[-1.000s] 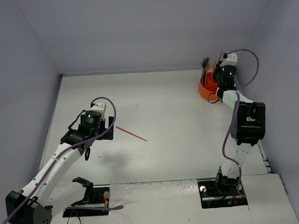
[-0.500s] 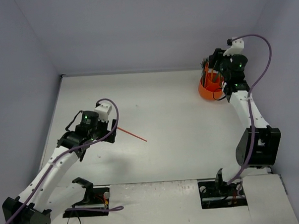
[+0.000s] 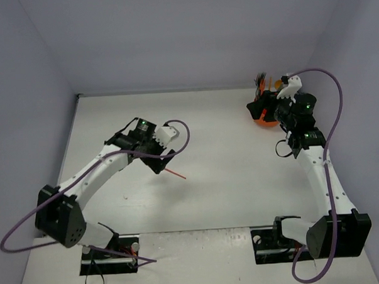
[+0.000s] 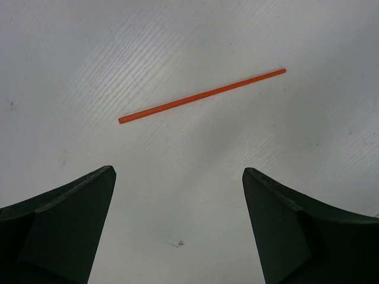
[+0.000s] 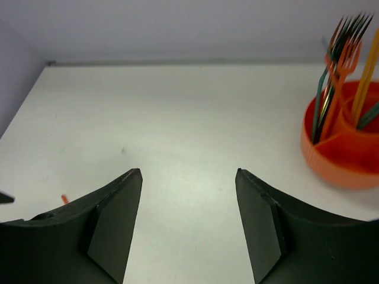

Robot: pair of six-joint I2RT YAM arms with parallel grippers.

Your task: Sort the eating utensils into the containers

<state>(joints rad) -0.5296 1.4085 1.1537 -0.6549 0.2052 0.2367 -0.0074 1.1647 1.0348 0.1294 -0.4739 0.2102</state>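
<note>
Top view: left hand [image 3: 160,163] hung low over the counter [image 3: 228,153], left of centre, jaws wide apart and empty. The one loose stick [image 3: 176,174], thin and orange, lay flat just beside its tips. Right hand [image 3: 257,107] sat at the far right corner, right by the cup [image 3: 259,121] and partly hiding it, jaws apart and empty. Left wrist view: the stick [image 4: 202,96] lay slanted ahead of the left hand [image 4: 177,174], touching neither finger and not yet between them. I'd say the step was picking up that stick. Doing it well would mean moving forward until the stick's middle sat between the jaws, then turning the wrist so the jaws crossed it square. Then drop until the tips met the counter and shut fully. It's thin, so a high or skewed close would likely roll it away or miss, and an end grip would let it droop. Right wrist view: right hand [image 5: 188,174] was parted over bare counter, with the cup [image 5: 331,168] at the right edge, divided inside. Utensils [image 5: 340,53] stood in it: forks in one compartment, a yellow stick in the next. The cup was well apart from the stick, on the right arm's side, so reach needed checking before the carry.
</note>
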